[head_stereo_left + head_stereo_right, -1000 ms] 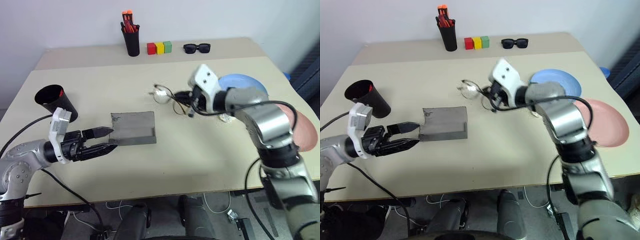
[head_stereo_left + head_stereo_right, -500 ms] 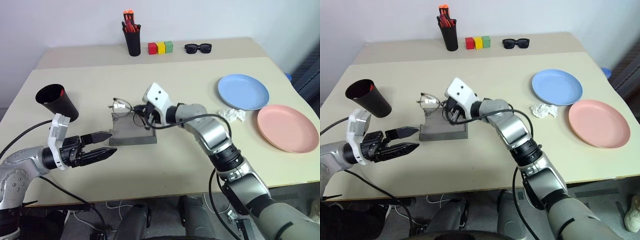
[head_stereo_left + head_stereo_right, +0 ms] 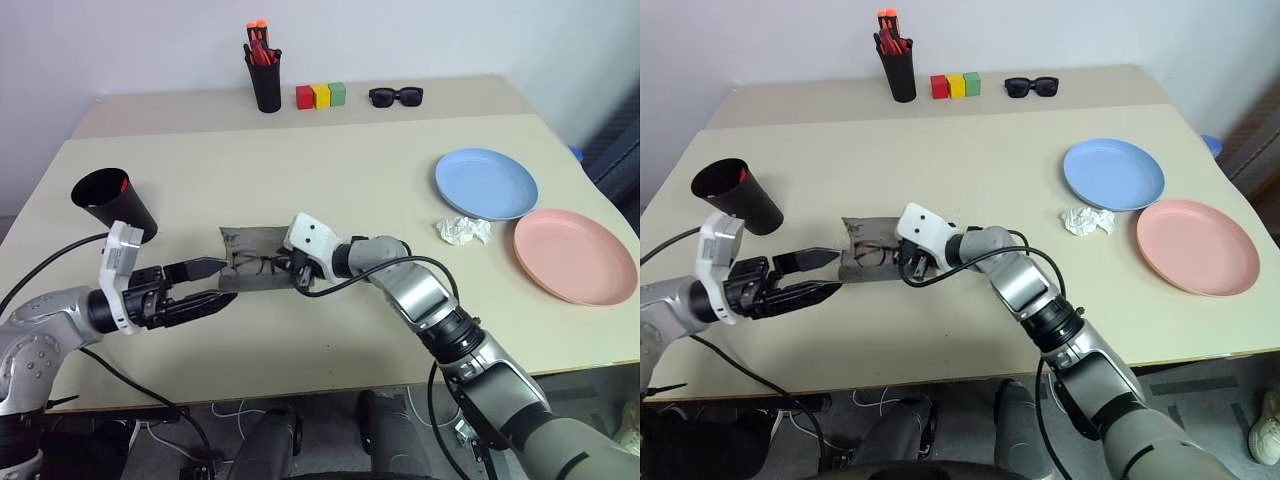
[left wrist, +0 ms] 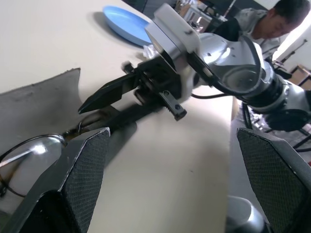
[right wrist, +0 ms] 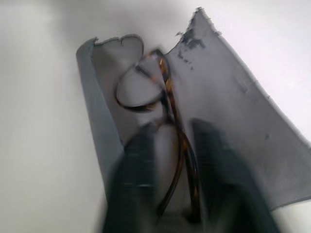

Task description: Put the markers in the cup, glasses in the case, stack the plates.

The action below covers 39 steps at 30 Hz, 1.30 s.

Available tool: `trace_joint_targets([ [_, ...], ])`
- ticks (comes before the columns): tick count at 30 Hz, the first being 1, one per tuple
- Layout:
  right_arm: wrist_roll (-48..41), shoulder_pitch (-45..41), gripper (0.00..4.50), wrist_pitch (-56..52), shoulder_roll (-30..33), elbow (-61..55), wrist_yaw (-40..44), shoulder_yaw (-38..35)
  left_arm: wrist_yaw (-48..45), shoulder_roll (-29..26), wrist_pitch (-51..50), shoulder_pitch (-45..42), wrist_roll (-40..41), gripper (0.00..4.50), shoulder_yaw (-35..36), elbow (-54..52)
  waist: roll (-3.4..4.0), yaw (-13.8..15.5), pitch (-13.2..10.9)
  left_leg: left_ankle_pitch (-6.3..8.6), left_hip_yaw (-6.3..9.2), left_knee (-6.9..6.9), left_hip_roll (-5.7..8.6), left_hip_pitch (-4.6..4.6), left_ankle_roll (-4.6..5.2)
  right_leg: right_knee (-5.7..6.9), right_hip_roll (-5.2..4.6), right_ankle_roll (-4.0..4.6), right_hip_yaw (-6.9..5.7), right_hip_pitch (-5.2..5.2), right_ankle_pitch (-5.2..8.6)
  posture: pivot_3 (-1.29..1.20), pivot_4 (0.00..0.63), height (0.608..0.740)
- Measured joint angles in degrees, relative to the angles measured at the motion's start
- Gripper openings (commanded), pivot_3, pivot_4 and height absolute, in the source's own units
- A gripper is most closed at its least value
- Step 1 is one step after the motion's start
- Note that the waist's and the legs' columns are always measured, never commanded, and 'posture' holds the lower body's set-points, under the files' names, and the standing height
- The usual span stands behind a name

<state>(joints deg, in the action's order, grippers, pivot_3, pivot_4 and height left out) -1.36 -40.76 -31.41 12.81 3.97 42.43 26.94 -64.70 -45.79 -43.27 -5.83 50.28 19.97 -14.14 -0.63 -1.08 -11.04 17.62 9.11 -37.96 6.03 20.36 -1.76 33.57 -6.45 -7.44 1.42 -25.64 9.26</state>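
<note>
The grey case [image 3: 262, 268] lies open mid-table with the wire-frame glasses [image 3: 254, 263] resting inside it. My right gripper [image 3: 297, 279] is low over the case's right end, open, its fingers [image 5: 138, 174] on either side of a glasses arm [image 5: 170, 97]. At the case's left edge my left gripper [image 3: 216, 284] is open and holds nothing. The black cup [image 3: 112, 203] stands at the left with a red marker [image 3: 122, 184] inside. On the right, side by side, are the blue plate [image 3: 487, 183] and the pink plate [image 3: 574, 256].
A crumpled white paper [image 3: 464, 230] lies between the plates and the case. A tall black pen holder [image 3: 265, 78] with orange-capped markers, three coloured blocks [image 3: 319, 95] and black sunglasses [image 3: 395, 96] line the far edge. A person [image 4: 265, 22] is off to the right of the table.
My right gripper carried the glasses down and left from beside the blue plate into the open case, and its fingers have parted. The left gripper stayed where it was.
</note>
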Motion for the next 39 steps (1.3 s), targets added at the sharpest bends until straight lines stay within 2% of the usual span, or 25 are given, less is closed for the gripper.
trace_joint_targets([
  [3,0.0,-0.3,4.46,-0.6,-0.2,-0.1,-0.2,-1.0,1.3,0.9,1.8,-3.0,-2.1,4.32,-1.3,2.3,0.0,0.0,0.0,0.0,0.0,0.0,0.0,0.01,0.0,0.0,0.01,0.0,0.0,0.0,0.0,0.0,0.15,0.74],
  [7,-0.9,-0.7,4.49,-0.8,-1.5,-0.2,-1.8,-4.5,3.4,1.6,3.8,-6.7,-5.5,4.32,-3.7,6.3,0.01,-0.1,0.0,0.0,0.0,0.01,0.0,0.03,-0.01,0.0,0.01,0.01,0.0,-0.04,-0.01,0.0,0.15,0.74],
  [9,-3.0,-1.5,4.5,-1.2,-3.0,-0.2,-2.9,-8.2,4.6,3.0,6.4,-9.6,-8.2,3.77,-5.1,9.0,0.01,0.0,0.0,-0.02,0.01,0.01,0.0,0.04,-0.04,0.0,0.01,0.03,0.0,-0.05,-0.03,0.0,0.15,0.74],
  [11,-6.7,-3.0,4.5,-1.8,-4.8,-0.6,-4.2,-13.7,6.7,5.5,10.1,-14.2,-11.6,3.04,-6.6,13.0,-0.02,0.4,0.0,-0.06,0.06,0.0,0.01,0.07,-0.1,-0.03,0.01,0.09,-0.03,-0.04,-0.08,0.0,0.15,0.74],
  [14,-11.5,-3.4,4.5,-2.6,-4.7,-3.0,-4.8,-19.9,10.5,8.6,14.9,-21.3,-16.3,1.63,-8.2,19.6,-0.05,0.5,0.0,-0.06,0.1,0.0,0.03,0.05,-0.1,-0.09,0.01,0.08,-0.06,0.02,-0.08,0.0,0.15,0.74],
  [17,-13.2,-2.6,4.5,-2.9,-2.6,-3.4,-4.7,-22.5,14.9,11.7,17.3,-28.2,-19.9,0.1,-9.4,25.8,-0.05,0.4,0.0,-0.06,0.1,0.0,0.06,0.07,-0.1,-0.14,0.01,0.07,-0.08,0.02,-0.09,0.0,0.15,0.74],
  [21,-12.7,-0.5,4.5,-2.6,-0.5,-3.6,-5.1,-22.5,18.9,14.2,19.5,-37.0,-26.2,0.04,-13.1,34.6,-0.04,-0.4,0.0,-0.19,-0.06,0.04,0.06,0.05,-0.33,-0.13,0.02,0.07,-0.05,-0.06,-0.09,0.0,0.15,0.74],
  [28,-12.4,0.1,4.5,-2.7,-0.7,-4.5,-6.7,-20.7,16.9,14.8,14.9,-42.6,-33.5,0.04,-21.0,47.9,-0.04,-1.6,0.0,-0.2,-0.09,0.04,0.05,0.13,-0.35,-0.09,0.01,0.06,-0.04,-0.17,-0.09,0.0,0.15,0.74],
  [36,-12.4,1.1,4.5,-2.9,-0.6,-6.0,-8.8,-20.5,7.2,11.3,4.4,-44.8,-35.9,0.04,-26.0,48.7,-0.04,-1.5,0.0,-0.16,-0.09,0.03,0.06,0.17,-0.27,-0.01,0.0,0.06,-0.04,-0.23,-0.09,0.0,0.15,0.74],
  [39,-12.4,1.2,4.5,-2.9,-0.5,-6.1,-9.2,-20.4,3.2,9.6,1.3,-44.7,-36.0,0.04,-27.8,45.8,-0.04,-1.5,0.0,-0.16,-0.09,0.03,0.05,0.18,-0.28,0.0,0.0,0.06,-0.04,-0.24,-0.09,0.0,0.15,0.74],
])
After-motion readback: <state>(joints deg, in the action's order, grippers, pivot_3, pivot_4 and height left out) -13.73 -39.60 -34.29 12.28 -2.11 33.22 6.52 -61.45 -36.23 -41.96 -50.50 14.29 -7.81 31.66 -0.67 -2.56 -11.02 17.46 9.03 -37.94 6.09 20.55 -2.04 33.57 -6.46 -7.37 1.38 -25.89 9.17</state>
